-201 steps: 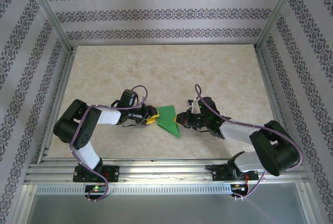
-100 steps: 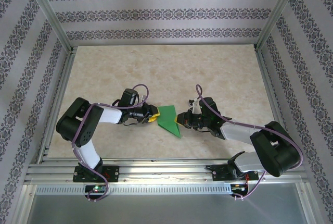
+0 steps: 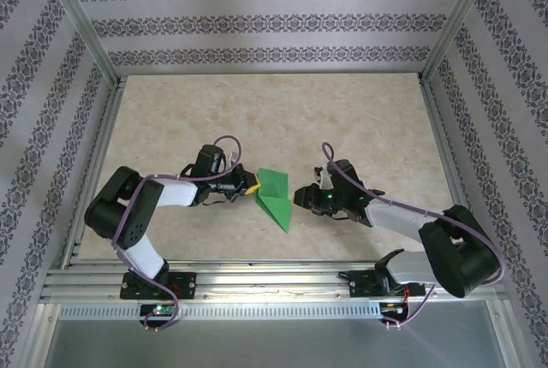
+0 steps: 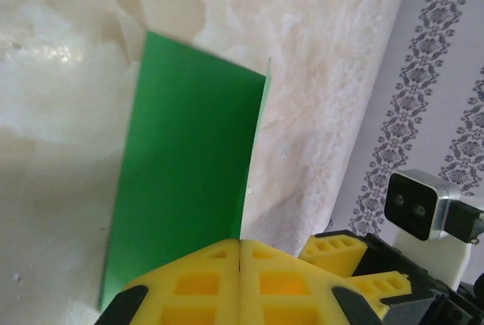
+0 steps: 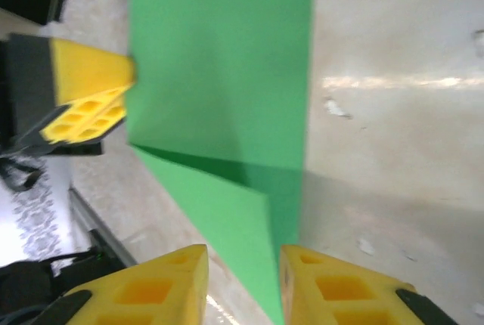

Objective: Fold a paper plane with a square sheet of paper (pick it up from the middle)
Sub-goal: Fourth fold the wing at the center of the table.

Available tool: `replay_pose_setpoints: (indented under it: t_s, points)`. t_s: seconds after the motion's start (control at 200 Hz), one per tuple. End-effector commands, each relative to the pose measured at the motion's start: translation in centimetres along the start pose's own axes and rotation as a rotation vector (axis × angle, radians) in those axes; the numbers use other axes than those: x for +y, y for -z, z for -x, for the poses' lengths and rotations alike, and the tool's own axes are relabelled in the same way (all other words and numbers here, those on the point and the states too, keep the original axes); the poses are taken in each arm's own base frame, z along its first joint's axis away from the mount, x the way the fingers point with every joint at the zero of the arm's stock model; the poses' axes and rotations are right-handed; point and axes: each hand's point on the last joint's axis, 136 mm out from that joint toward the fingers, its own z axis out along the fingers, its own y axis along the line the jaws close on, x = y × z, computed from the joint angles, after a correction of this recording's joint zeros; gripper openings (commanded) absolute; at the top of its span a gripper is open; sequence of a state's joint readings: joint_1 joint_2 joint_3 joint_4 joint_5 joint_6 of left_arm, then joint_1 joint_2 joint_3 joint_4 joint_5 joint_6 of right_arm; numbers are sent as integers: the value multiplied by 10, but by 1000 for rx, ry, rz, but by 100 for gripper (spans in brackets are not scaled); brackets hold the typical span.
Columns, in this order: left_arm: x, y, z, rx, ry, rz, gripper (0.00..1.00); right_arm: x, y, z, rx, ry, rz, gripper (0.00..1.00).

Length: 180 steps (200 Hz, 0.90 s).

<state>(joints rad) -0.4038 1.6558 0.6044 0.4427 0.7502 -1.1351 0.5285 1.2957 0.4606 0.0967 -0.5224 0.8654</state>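
The green paper [image 3: 274, 198] is folded into a strip with a crease, its far end square and its pointed end toward the near edge of the table. In the left wrist view the paper [image 4: 189, 174] slopes up to my left gripper [image 4: 239, 243], whose yellow fingers are pressed together on its edge. From above, the left gripper [image 3: 254, 186] touches the sheet's left side. My right gripper [image 5: 243, 272] is open, its two fingers standing either side of the narrow point of the paper [image 5: 219, 75]. From above, the right gripper [image 3: 300, 198] is at the sheet's right edge.
The table top [image 3: 342, 120] is pale marbled beige, fenced by an aluminium frame [image 3: 257, 274] at the near edge and patterned walls around. The right gripper's yellow finger [image 4: 340, 253] and its camera block [image 4: 417, 198] sit close to the left fingers.
The left gripper has shifted slightly away from the near edge. The paper has turned a little, its point now nearer the front and further left. The right gripper stays at its right edge.
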Motion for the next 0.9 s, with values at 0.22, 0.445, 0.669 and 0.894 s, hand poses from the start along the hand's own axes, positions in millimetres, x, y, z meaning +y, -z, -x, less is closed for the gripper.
replay_pose_setpoints:
  t_s: [0.22, 0.445, 0.669, 0.894]
  points:
    - [3, 24, 4, -239, 19, 82, 0, 21, 15, -12, -264, 772, -310, 42]
    - [0, 33, 2, -390, 66, 95, 0, 43, -10, -30, -279, 1141, -396, 40]
    - [-3, 34, -3, -394, 62, 100, 0, 54, -39, -24, -335, 1278, -467, 40]
    - [-4, 32, -5, -380, 55, 96, 0, 48, -56, -23, -329, 1307, -483, 38]
